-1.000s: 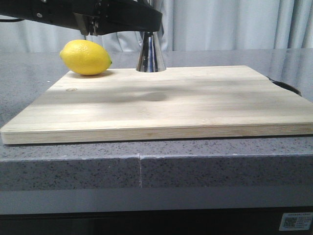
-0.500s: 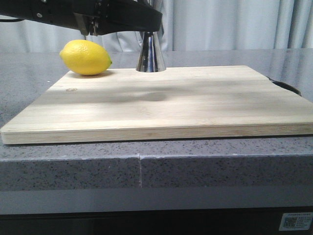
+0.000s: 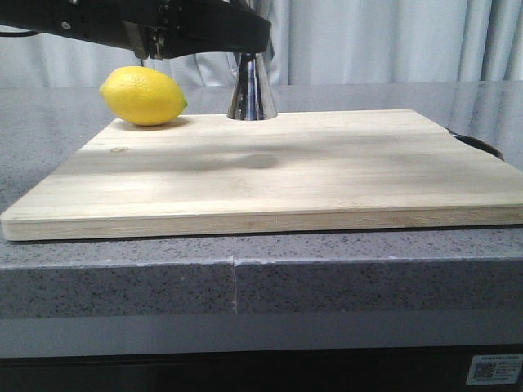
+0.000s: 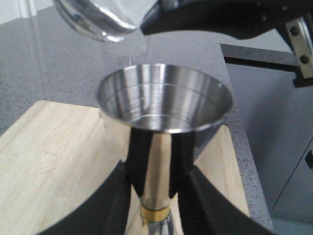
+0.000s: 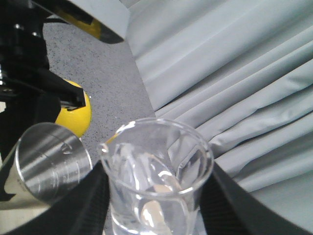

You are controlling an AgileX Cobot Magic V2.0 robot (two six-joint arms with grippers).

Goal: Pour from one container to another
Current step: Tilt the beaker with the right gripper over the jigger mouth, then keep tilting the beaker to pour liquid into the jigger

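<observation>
Above steel jigger [image 4: 164,127] in left claw [image 4: 155,205], right claw [image 5: 156,215] tilts clear beaker [image 5: 156,181]

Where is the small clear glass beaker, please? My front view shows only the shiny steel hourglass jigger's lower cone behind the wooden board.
Observer: The small clear glass beaker hangs tilted above the shiny steel hourglass jigger, over its open cup.
Operator: Is the jigger held?
Observer: Yes, the left gripper clasps it just above its gold waist.
Operator: And the beaker?
Observer: The right gripper grips it, one finger on each side.
</observation>
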